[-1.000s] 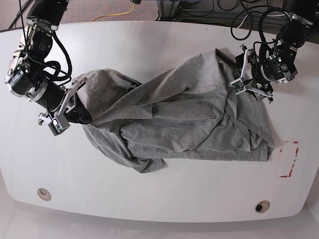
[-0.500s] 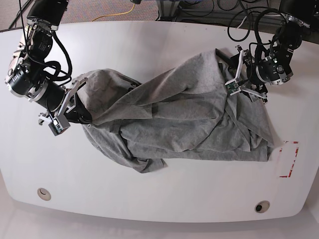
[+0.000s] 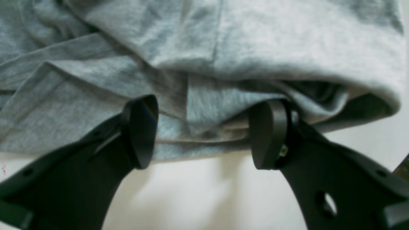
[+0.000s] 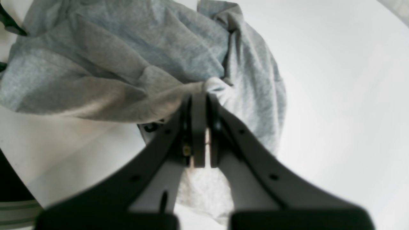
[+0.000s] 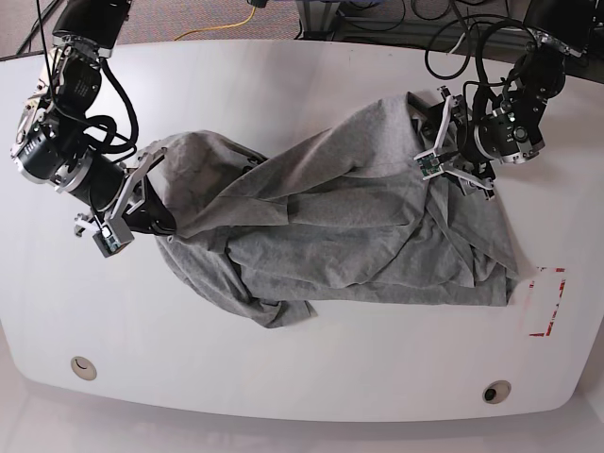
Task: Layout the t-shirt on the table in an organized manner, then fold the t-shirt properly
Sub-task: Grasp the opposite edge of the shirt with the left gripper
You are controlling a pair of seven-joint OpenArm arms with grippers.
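Left wrist: t-shirt (image 3: 204, 64) fold between left gripper (image 3: 204, 134) (open).

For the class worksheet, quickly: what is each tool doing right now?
Left tool: open, jaws apart at the edge of the t-shirt, not clamping it.
Right tool: closed, pinching a fold of the t-shirt.

The crumpled grey cotton t-shirt (image 5: 349, 217) lies across the middle of the big white glossy table (image 5: 283, 85). One bunched edge sits between the spread jaws of the left gripper (image 3: 203, 134) (bare table below them). Another fold sits pinched inside the right gripper (image 4: 199, 105).
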